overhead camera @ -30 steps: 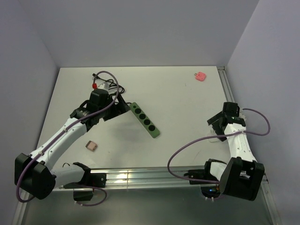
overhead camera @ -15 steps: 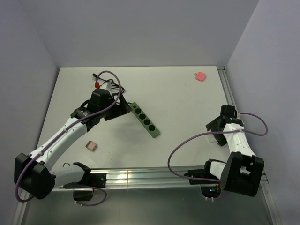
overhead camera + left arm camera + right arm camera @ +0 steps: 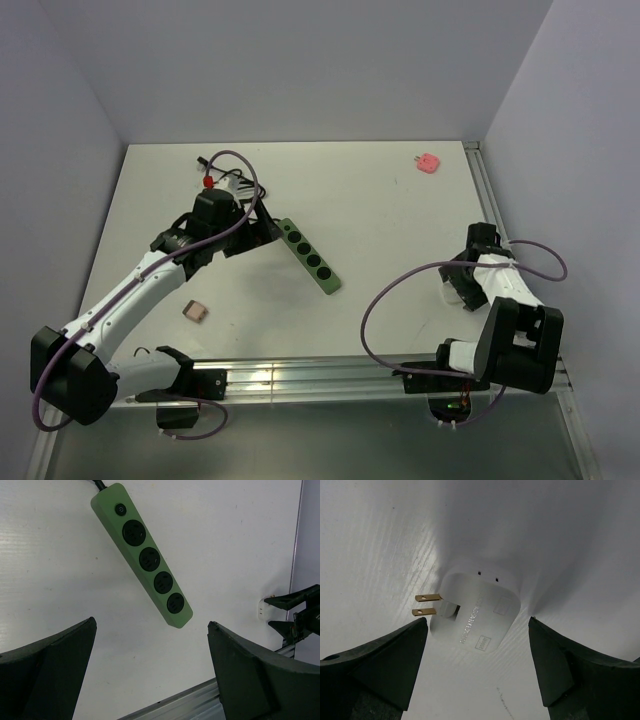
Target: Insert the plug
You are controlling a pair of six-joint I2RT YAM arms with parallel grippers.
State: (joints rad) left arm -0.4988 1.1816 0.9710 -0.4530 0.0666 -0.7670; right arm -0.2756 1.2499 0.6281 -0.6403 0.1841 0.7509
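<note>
- Top view: the left claw [image 3: 262,232] is over the table [image 3: 380,200], jaws spread wide and holding nothing.
- The green power strip [image 3: 310,257] lies flat just ahead of its fingertips and runs away from them at a slant.
- A red-tipped item [image 3: 204,183] and a tangle of cable [image 3: 232,180] lie behind that claw, and a small tan square [image 3: 195,311] lies beside its arm.
- The right claw [image 3: 458,285] is low over the table and well apart from the strip. What lies under it is too small to tell here.
- A pink piece [image 3: 428,162] sits far beyond the right claw, near the back edge.
- Left wrist view: both fingers are far apart with nothing between them.
- The power strip lies on the table beyond the gap between the fingers, touching neither. It shows four round sockets in a row, with a button at its far end where a dark cord leaves.
- Off to the side, the white plug [image 3: 262,609] lies just beside the right claw's dark fingertips.
- Right wrist view: the jaws are wide open and grip nothing.
- The plug lies flat on the table ahead of the claw, in line with the gap between the two fingers, and bare table shows on each side of it.
- Its two brass prongs [image 3: 427,605] point sideways, toward the finger on the left of this view.
- Raised lettering on its face is too blurred to read.
</note>
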